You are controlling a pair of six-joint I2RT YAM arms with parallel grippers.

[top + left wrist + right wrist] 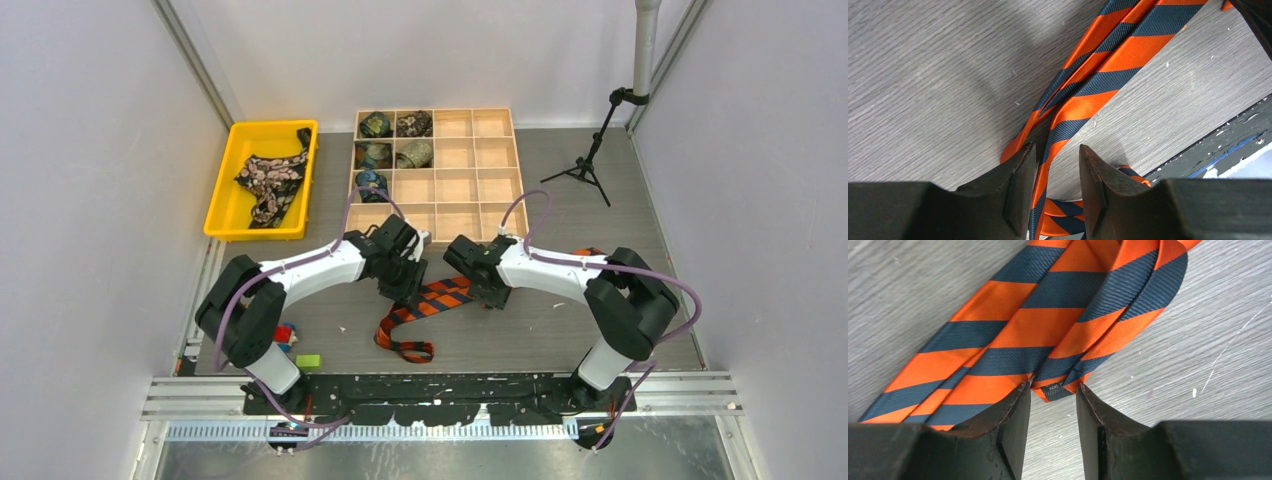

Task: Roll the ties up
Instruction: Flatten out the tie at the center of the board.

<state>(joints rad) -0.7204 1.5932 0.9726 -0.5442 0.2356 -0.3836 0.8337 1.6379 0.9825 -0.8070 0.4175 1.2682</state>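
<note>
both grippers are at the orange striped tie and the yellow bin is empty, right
No, the yellow bin holds a black flowered tie, as the top external view shows. The left gripper and right gripper are indeed at the orange striped tie.

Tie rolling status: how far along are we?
Done: five rolled ties sit in the wooden organizer. In hand: the striped tie lies unrolled, left gripper open astride it, right gripper open at its end. Remaining: that roll, plus the floral tie in the yellow bin.

Grey wood-grain tabletop (480,340), white walls (100,150), black tripod (590,162).
</note>
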